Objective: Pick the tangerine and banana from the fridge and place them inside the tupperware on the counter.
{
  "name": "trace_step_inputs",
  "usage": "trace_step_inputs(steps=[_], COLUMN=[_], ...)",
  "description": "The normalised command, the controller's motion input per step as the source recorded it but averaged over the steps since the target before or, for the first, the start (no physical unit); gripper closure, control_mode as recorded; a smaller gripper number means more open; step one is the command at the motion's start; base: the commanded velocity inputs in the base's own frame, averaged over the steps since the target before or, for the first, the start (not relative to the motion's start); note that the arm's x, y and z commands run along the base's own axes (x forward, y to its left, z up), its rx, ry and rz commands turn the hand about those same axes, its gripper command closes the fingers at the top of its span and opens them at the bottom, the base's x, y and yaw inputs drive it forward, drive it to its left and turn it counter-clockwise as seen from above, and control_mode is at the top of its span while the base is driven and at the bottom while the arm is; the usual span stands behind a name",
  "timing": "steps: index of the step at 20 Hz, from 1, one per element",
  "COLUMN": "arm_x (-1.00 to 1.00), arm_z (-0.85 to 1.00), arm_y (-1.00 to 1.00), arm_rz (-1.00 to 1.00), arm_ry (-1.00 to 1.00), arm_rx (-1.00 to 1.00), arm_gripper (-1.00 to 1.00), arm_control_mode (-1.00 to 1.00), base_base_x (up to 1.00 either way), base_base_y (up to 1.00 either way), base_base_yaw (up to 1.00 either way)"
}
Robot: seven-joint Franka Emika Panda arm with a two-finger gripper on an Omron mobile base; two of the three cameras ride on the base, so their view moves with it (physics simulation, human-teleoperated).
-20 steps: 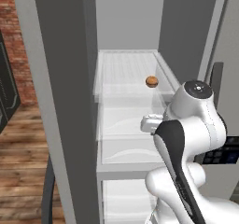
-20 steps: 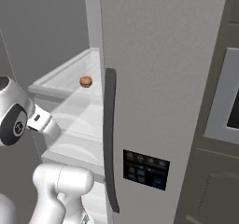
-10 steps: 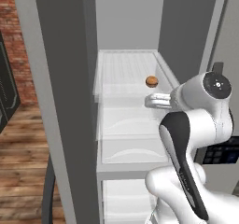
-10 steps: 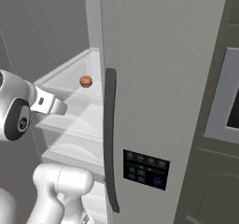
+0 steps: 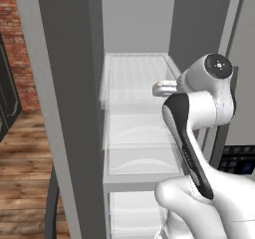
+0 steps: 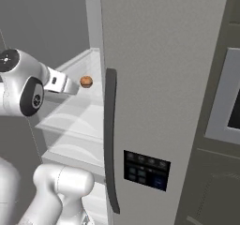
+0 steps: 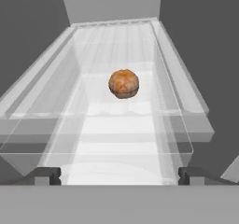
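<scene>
so the end effector (image 7: 119,175) is spread wide and lined up on the tangerine (image 7: 123,83) sitting alone on the fridge (image 6: 154,78) shelf (image 7: 116,125), presumably so both fingers clear it.

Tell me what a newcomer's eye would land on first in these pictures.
First the tangerine, a small orange ball alone on a pale see-through shelf inside the open fridge. Next the white arm, reaching in toward it with its gripper open and the fruit straight ahead between the fingertips, not yet touched. Then the closed fridge door beside it, with its dark handle strip and a small control panel.
</scene>
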Motion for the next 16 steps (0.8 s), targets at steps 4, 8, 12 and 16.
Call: trace_step_inputs(steps=[4, 8, 12, 16], arm_x=[0.52, 0.58, 0.49, 0.41], arm_z=[0.00, -0.01, -0.10, -0.18], arm_y=[-0.01, -0.03, -0.08, -0.12], arm_rz=[0.00, 0.00, 0.00, 0.00], arm_ry=[0.00, 0.10, 0.11, 0.07], arm_rx=[-0.06, 0.00, 0.00, 0.00], arm_gripper=[-1.00, -1.00, -1.00, -1.00], arm_control_mode=[-1.00, -1.00, -1.00, -1.00], base_base_x=[0.00, 0.00, 0.00, 0.00], base_base_y=[0.00, 0.00, 0.00, 0.00], base_base_yaw=[0.00, 0.00, 0.00, 0.00])
